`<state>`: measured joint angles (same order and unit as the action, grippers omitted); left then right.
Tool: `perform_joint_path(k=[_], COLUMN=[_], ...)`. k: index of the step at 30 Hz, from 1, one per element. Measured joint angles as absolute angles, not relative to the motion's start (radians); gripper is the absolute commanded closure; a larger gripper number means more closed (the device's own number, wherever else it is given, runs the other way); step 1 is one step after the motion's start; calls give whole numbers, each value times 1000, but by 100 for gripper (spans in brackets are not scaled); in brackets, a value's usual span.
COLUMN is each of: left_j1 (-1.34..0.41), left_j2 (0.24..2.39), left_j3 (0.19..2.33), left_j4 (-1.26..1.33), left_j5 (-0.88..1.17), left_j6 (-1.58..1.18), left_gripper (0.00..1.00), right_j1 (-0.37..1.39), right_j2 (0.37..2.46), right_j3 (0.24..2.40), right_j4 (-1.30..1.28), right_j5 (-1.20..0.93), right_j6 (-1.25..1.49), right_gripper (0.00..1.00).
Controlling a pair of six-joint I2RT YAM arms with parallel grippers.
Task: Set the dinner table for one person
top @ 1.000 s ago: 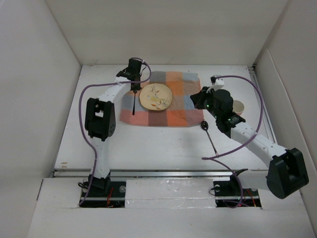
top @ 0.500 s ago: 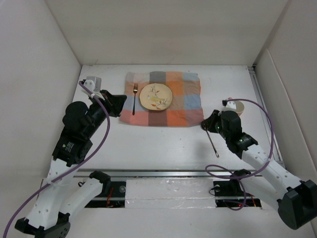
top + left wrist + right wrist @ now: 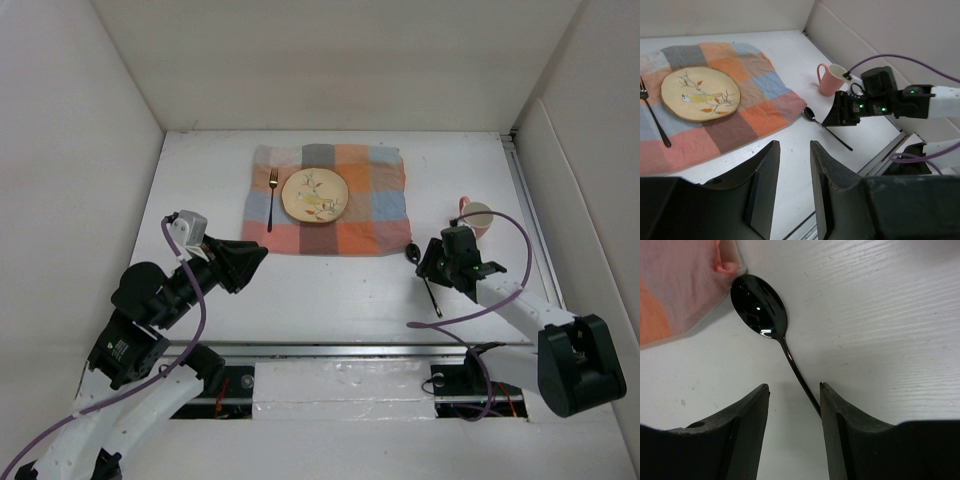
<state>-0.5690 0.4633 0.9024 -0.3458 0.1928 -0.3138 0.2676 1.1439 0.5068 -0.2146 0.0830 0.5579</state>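
On the white dinner table [image 3: 330, 290] lies an orange-and-blue checked cloth [image 3: 370, 205] with a painted plate [image 3: 315, 195] on it and a dark fork [image 3: 271, 200] left of the plate. A black spoon [image 3: 425, 278] lies off the cloth's right corner, and a pink mug [image 3: 478, 217] stands beyond it. My right gripper [image 3: 794, 386] is open just above the table, astride the spoon [image 3: 759, 307] handle, which runs close to the right finger. My left gripper [image 3: 794, 145] is open and empty, hovering near the table's front left, well back from the cloth [image 3: 755, 115].
White walls close in the table on the left, back and right. A metal rail [image 3: 330, 347] runs along the near edge in front of the arm bases. The right arm [image 3: 880, 100] and its purple cable [image 3: 500, 300] lie beside the mug [image 3: 830, 79].
The left arm has pulled back from the fork to the near left, its jaws opening a little. The right arm drew back from the cloth to the spoon, and its jaws have opened.
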Motion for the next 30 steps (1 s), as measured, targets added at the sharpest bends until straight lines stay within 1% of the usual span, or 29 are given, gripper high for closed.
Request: perform_joint_path(k=[5, 18, 23, 26, 29, 30], left_j1=[-627, -672, -700, -707, -720, -725], left_j2=[416, 311, 303, 303, 303, 303], left_j3=[878, 851, 854, 854, 854, 854], left_j4=[-322, -322, -321, -321, -321, -321], left_j5=[151, 48, 26, 21, 1, -11], left_j6=[-309, -297, -296, -295, -292, -289], left_gripper=[72, 72, 73, 73, 74, 74], right_j1=[268, 286, 319, 342, 357, 367], right_j2=[1236, 1323, 1325, 1327, 1380, 1407], right_j3=[536, 626, 656, 690, 731, 744], right_j4=[-213, -244, -293, -324, -333, -336], right_j5=[59, 3, 47, 94, 118, 124], right_j6=[571, 627, 649, 657, 665, 670], right_gripper=[49, 49, 50, 49, 47, 43])
